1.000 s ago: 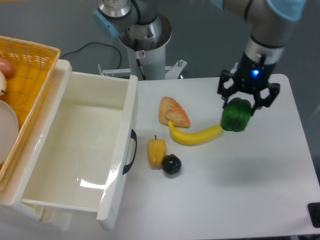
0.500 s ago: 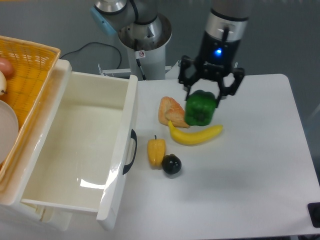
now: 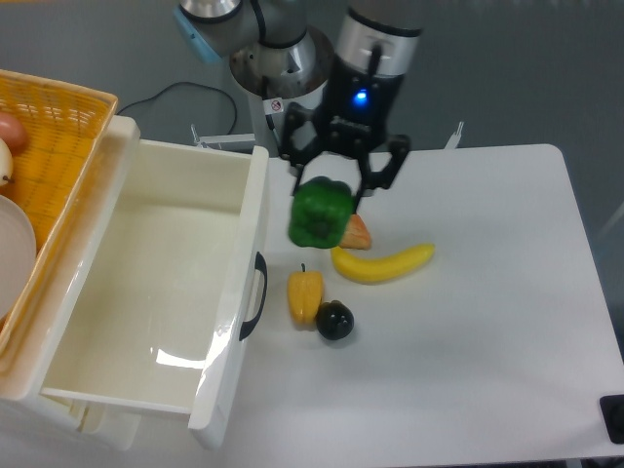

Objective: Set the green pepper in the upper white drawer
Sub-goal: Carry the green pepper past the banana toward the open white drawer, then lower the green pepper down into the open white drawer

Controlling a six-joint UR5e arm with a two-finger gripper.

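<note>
The glossy green pepper point(image 3: 321, 214) hangs in the air, held from above by my gripper point(image 3: 337, 181), which is shut on it. It hovers over the table just right of the upper white drawer point(image 3: 107, 302), close to the drawer's right wall and above its black handle point(image 3: 256, 294). The drawer stands pulled out and holds nothing that I can see.
On the table lie a yellow banana point(image 3: 383, 263), an orange croissant-like piece point(image 3: 356, 232) partly hidden behind the green pepper, a small yellow pepper point(image 3: 304, 295) and a dark round fruit point(image 3: 335, 321). An orange woven basket point(image 3: 44, 127) sits at the left with items inside.
My gripper has carried the green pepper leftward, from above the banana's right end, across the croissant-like piece, to beside the drawer's right wall.
</note>
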